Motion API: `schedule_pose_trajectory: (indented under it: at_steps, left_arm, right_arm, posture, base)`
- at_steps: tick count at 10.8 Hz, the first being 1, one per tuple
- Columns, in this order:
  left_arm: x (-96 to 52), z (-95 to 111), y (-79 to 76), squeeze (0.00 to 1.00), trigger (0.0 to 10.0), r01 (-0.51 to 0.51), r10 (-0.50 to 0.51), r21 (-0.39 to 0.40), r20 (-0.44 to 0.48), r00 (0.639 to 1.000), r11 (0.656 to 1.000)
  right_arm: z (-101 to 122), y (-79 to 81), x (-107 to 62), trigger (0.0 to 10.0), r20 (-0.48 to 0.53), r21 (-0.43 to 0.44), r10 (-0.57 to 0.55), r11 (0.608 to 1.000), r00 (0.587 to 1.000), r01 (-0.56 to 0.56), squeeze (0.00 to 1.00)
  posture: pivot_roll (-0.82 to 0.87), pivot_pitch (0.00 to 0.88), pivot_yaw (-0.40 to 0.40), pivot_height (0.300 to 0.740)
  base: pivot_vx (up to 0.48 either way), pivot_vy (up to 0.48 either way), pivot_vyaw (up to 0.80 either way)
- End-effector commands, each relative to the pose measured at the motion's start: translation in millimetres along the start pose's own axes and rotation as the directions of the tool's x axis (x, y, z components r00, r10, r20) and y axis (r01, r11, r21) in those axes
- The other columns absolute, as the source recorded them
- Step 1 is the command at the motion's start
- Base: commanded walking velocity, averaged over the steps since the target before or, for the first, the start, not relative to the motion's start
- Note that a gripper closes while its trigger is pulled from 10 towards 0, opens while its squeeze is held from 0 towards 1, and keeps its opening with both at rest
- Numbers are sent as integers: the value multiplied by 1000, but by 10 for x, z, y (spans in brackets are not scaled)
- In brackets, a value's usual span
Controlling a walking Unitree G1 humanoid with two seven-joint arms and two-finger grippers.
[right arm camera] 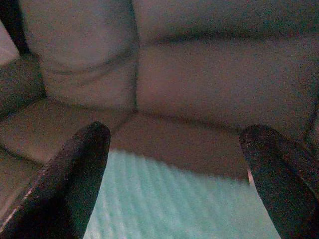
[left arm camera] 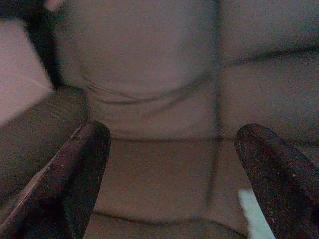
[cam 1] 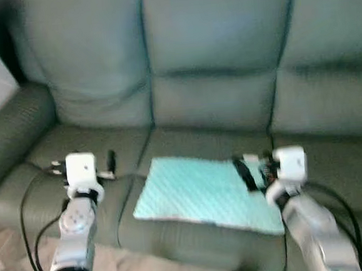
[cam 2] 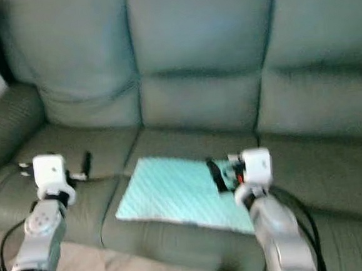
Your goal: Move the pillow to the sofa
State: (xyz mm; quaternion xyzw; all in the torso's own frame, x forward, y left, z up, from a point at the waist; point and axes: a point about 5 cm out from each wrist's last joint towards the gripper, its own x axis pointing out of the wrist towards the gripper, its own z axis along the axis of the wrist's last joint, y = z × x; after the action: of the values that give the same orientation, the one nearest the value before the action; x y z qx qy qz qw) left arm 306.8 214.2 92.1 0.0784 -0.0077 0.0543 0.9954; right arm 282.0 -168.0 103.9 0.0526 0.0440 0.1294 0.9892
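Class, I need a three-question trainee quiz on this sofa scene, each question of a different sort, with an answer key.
1. True or false: the pillow lies flat on the sofa seat.
2. Which seat cushion holds the pillow: (a) the one by the armrest, (b) the middle one, (c) none, it is on the floor?
3. Fill in: both the left gripper and the right gripper have their fingers ____.

Key: 1 true; 2 b; 3 open. The wrist views show wide gaps between the black fingers, with nothing held. The right gripper sits at the pillow's right edge; the left gripper hovers over the neighbouring cushion.
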Motion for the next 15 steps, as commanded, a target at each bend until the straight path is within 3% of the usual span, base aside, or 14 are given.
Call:
schedule_pose_trajectory:
  at_steps: [1,2,3,5,6,7,9,10,12,13,14,15]
  left_arm:
    - [-5,20,84,0,10000,-37,37,23,6,999,999]
    - [-17,33,59,0,10000,-70,70,-38,9,998,997]
    - [-14,61,40,0,10000,-81,82,-44,20,996,996]
    - [-5,100,19,0,10000,-98,99,-26,29,995,995]
    - [-18,114,-10,0,10000,-53,53,-8,30,998,999]
    - [-46,59,0,0,10000,-62,62,-45,4,998,997]
    - [-38,63,-20,0,10000,-71,71,-42,-10,997,997]
    - [-50,46,-80,0,10000,-55,53,-60,-30,998,997]
    - [-66,-4,-148,0,10000,-44,22,-204,-109,994,978]
    - [-30,22,-131,0,10000,-61,47,-126,-113,992,990]
    - [-16,49,-146,0,10000,-5,-6,-144,-76,997,990]
    - [-14,37,-138,0,10000,-14,-1,-162,-93,996,987]
  right_arm:
    - [-23,8,5,10000,-2,3,8,1000,1000,-8,0]
    - [116,61,175,10000,41,-26,45,999,998,-44,0]
    - [154,73,221,10000,51,-31,52,998,997,-51,0]
    - [140,123,240,10000,55,-24,64,998,996,-63,0]
    - [144,146,246,10000,61,-13,64,998,996,-64,0]
    - [151,163,259,10000,71,-12,65,998,995,-65,0]
    - [166,178,282,10000,87,-27,67,998,994,-65,0]
    - [145,192,268,10000,84,-55,72,996,994,-67,0]
    - [131,192,257,10000,81,-46,64,997,995,-60,0]
    - [124,222,265,10000,80,-50,73,996,994,-70,0]
    - [123,238,271,10000,78,-52,81,996,994,-77,0]
    - [134,247,278,10000,78,-58,90,995,993,-85,0]
  posture:
    - [-93,0,74,740]
    - [-84,0,59,740]
    - [-80,0,57,740]
    - [-77,0,56,740]
    - [-83,0,61,740]
    - [-83,0,63,740]
    - [-82,0,69,740]
    - [-85,0,73,740]
    - [-91,0,76,740]
    - [-92,0,72,740]
    - [-95,0,68,740]
    - [-99,0,62,740]
  base:
    - [0,0,0]
    - [0,0,0]
    - [0,0,0]
    - [0,0,0]
    - [0,0,0]
    - [0,0,0]
    - [0,0,0]
    - [0,0,800]
    - [0,0,800]
    - [0,0,800]
    - [0,0,800]
    - [0,0,800]
